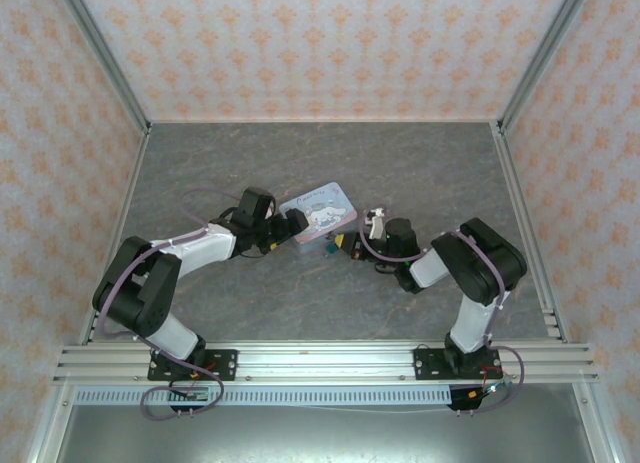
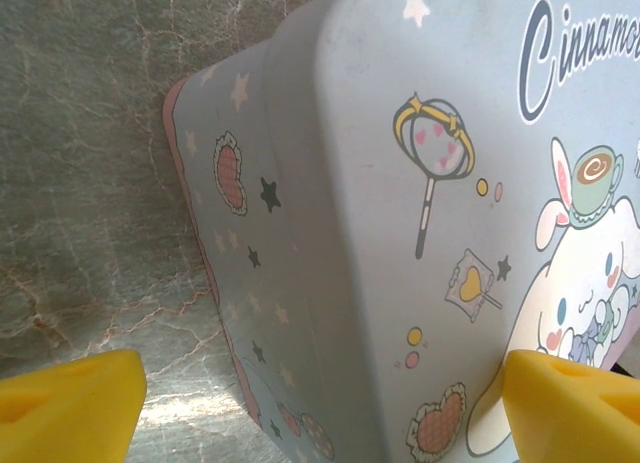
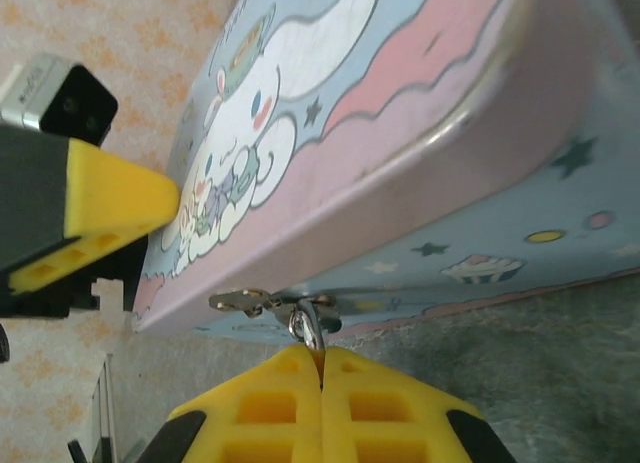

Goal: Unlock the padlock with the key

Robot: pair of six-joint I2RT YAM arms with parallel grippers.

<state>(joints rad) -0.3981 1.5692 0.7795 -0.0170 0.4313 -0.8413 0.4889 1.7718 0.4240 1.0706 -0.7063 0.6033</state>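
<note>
At the tin's (image 3: 430, 123) lower edge, your right gripper (image 3: 320, 357) has its jaws pressed together on the padlock's shackle (state unclear). Your left gripper (image 2: 325, 408) sits spread across the tin's end. By my judgement, taking the padlock off the latch remains.

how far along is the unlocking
Done: left jaws stand open around the tin; right jaws are at the padlock on its edge. In hand: right jaws shut on a thin metal piece there, apparently the shackle. Left: freeing the shackle from the latch; no opening visible.
</note>
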